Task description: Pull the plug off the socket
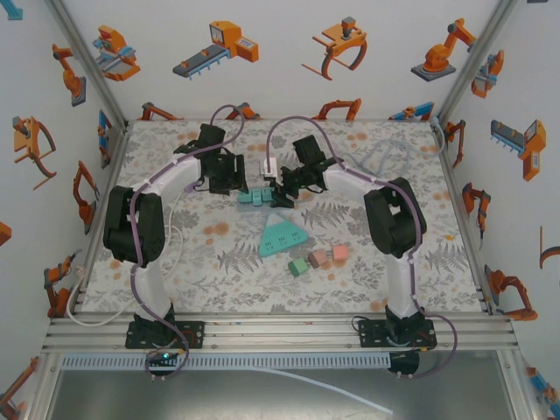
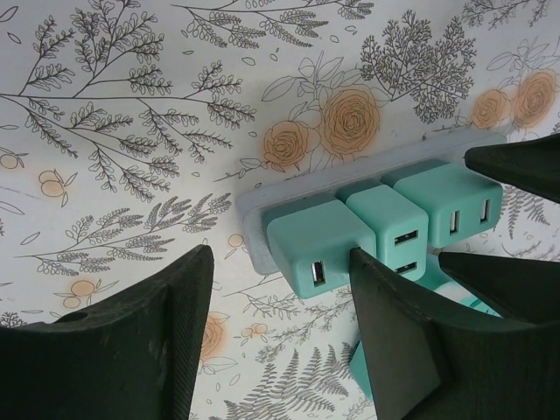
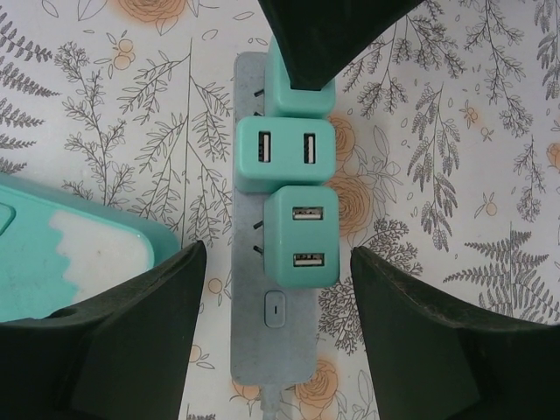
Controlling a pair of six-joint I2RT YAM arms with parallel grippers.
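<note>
Floral tabletop [image 1: 175, 262]: left end effector [image 2: 280, 258] and right end effector [image 3: 278, 252] straddle the USB chargers [image 3: 284, 153] on the power strip [image 3: 249, 350], part-open, empty, apparently to pull one free.

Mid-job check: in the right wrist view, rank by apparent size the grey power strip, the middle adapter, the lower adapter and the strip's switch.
1. grey power strip, largest
2-3. middle adapter and lower adapter: they look about alike, so not ranked
4. switch, smallest
</note>
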